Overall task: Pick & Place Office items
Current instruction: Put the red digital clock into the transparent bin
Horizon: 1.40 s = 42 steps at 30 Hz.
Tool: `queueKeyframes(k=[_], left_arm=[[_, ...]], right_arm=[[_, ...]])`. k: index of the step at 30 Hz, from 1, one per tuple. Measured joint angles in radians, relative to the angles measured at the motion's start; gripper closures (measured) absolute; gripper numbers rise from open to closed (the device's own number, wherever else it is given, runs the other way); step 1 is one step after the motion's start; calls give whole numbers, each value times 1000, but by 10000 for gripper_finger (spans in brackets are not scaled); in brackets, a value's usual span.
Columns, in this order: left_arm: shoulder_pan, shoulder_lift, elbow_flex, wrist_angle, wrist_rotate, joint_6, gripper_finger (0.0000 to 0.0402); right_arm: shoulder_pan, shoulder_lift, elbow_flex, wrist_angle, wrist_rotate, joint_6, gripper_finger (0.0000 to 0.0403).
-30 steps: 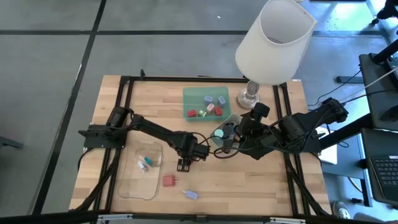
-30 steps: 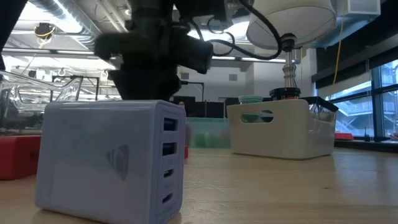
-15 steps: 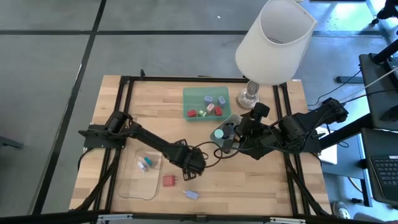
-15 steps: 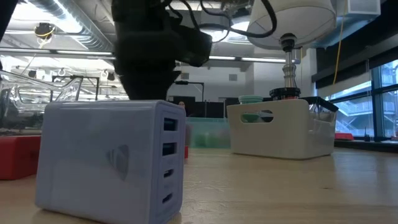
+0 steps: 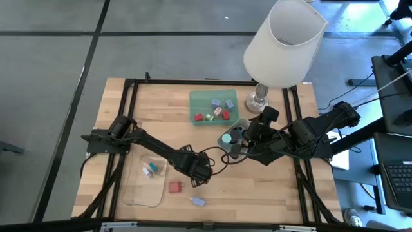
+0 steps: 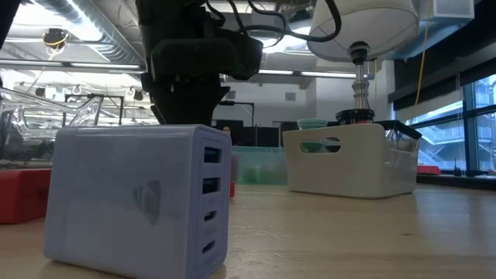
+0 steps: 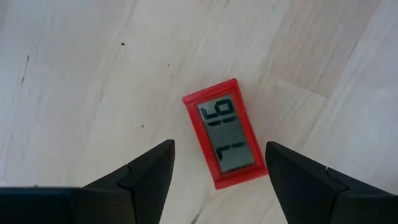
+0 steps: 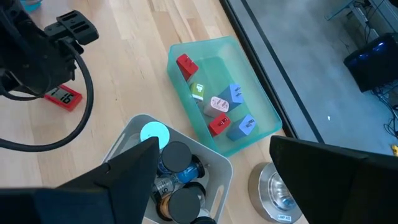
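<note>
**Left hand settles over the red timer**

Since a second ago the left arm has shifted only slightly and turned its wrist, and the left hand [image 7: 217, 171] now hangs right above the red timer [image 7: 226, 132], fingers spread with nothing between them. The timer lies flat on the wood, display up, just ahead of the gap between the two fingers and slightly skewed to them.

Over by the lamp [image 5: 283, 42], the right hand [image 8: 208, 180] waits unclenched and empty above the grey tray [image 8: 214, 163], which already holds black round caps [image 8: 176, 154] and a teal disc [image 8: 153, 133].

As for progress, I'd call it well past halfway. The green tray [image 8: 264, 112] beyond the right hand carries red and blue blocks, and the clear tray [image 5: 132, 187] beside the left arm has a couple of small pieces in it. Loose on the desk are only the timer and, just past it, a red charger and a pale blue-grey charger [image 5: 197, 201]. Those three look like what's left.
</note>
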State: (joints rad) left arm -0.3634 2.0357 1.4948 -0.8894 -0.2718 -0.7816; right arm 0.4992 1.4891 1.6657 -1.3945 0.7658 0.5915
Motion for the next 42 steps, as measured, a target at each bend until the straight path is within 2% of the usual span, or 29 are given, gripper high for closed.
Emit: queueKeyframes(k=[21, 28, 31, 37, 42], left_arm=[[15, 39, 1, 13, 25, 60, 153], [36, 49, -2, 7, 99, 96, 153], [39, 48, -4, 12, 99, 91, 153], [41, 38, -70, 101, 139, 68, 153], [40, 38, -93, 111, 135, 66, 156]], right_arm=[[0, 0, 0, 0, -25, 2, 92], [0, 0, 0, 0, -25, 2, 92], [0, 0, 0, 0, -25, 2, 92], [0, 0, 0, 1, -25, 2, 92], [0, 0, 0, 1, -25, 2, 92]])
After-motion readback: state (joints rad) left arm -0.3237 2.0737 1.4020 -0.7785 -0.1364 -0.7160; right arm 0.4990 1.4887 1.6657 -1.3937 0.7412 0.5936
